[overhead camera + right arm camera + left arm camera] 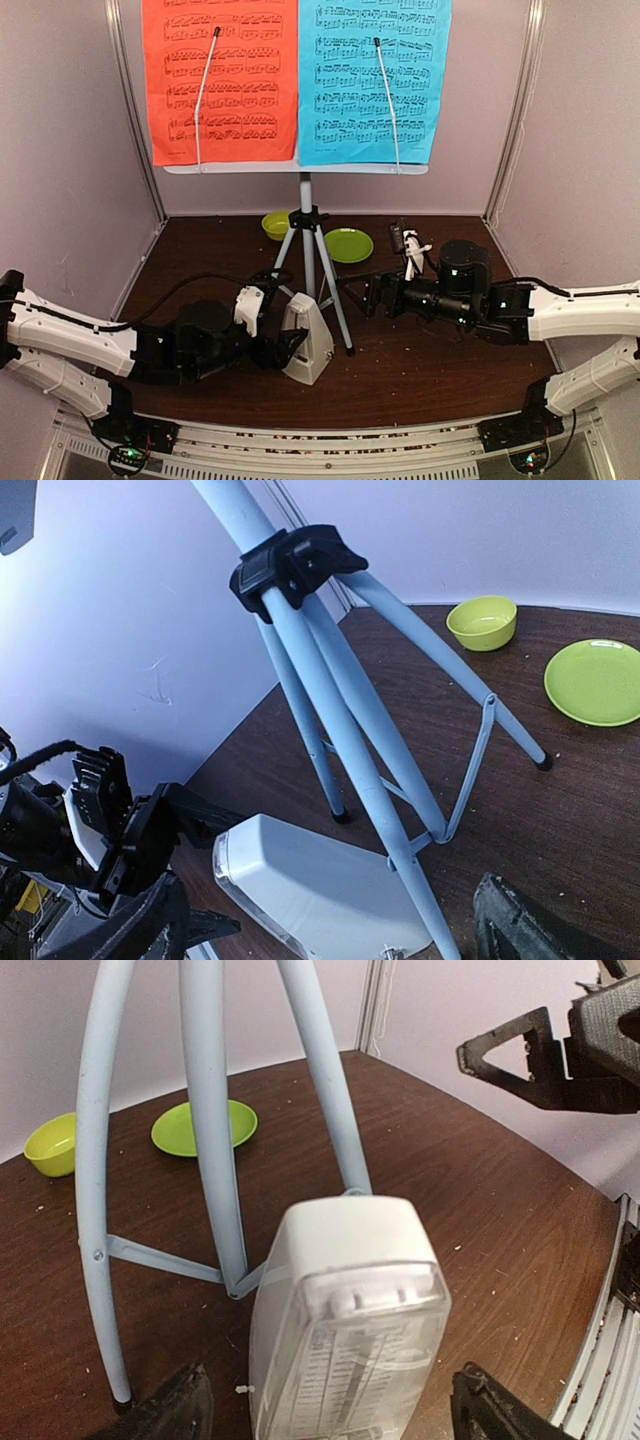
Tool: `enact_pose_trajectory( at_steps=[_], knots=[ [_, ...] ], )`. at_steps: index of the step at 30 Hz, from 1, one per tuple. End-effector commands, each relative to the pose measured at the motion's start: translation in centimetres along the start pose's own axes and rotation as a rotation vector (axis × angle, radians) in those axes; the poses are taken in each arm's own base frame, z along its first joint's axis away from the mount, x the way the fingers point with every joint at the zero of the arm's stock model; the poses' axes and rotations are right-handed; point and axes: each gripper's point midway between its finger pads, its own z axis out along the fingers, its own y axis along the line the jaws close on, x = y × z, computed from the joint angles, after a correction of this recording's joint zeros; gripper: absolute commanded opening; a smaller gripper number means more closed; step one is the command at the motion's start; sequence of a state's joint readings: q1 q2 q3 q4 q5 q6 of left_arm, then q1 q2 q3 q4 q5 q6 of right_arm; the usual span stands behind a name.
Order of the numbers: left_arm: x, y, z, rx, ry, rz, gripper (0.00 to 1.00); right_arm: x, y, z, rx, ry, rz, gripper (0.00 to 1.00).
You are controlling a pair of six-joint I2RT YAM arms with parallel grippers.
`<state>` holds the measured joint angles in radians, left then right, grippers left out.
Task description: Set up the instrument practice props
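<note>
Metronome (345, 1330) is what I'm watching. The whitish pyramid stands upright on the tabletop (430, 375), long axis vertical, tucked just beside a near leg of the grey tripod (309, 255); I can't tell whether it touches that leg. In the left wrist view it sits dead ahead, squarely between the left jaws. They are spread wide, with a dark fingertip (175, 1410) on either side and neither visibly pressing the casing, so the left arm is clearly the nearer one. The right jaws are also wide and hold nothing. They point at the tripod from the far side, with a leg between them and the metronome. Above, the music-stand desk (300, 168) carries the red sheet (220, 80) and the blue sheet (375, 80). My read is that any further move on the metronome belongs to both arms: the right reaching to its top, the left either closing across its width or backing straight off without clipping the leg.
</note>
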<state>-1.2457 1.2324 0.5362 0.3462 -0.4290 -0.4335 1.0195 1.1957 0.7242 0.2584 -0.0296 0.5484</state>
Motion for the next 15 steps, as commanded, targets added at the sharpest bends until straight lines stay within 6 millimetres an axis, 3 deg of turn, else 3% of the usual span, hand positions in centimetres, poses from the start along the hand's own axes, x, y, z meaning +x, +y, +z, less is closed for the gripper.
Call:
enact_pose_trajectory(
  at_steps=[1, 8, 15],
  knots=[
    [-2.9, -1.5, -0.1, 0.067, -0.131, 0.007, 0.83, 0.6, 1.8, 1.5, -0.064, 0.052, 0.001, 0.99],
    [-2.9, -2.1, 0.7, 0.071, -0.125, 0.034, 0.82, 1.6, 3.5, 3.4, -0.113, 0.109, 0.009, 0.98],
    [-2.9, -2.2, 1.0, 0.063, -0.094, -0.008, 0.83, 2.0, 3.4, 2.9, -0.122, 0.114, 0.006, 0.98]
  ],
)
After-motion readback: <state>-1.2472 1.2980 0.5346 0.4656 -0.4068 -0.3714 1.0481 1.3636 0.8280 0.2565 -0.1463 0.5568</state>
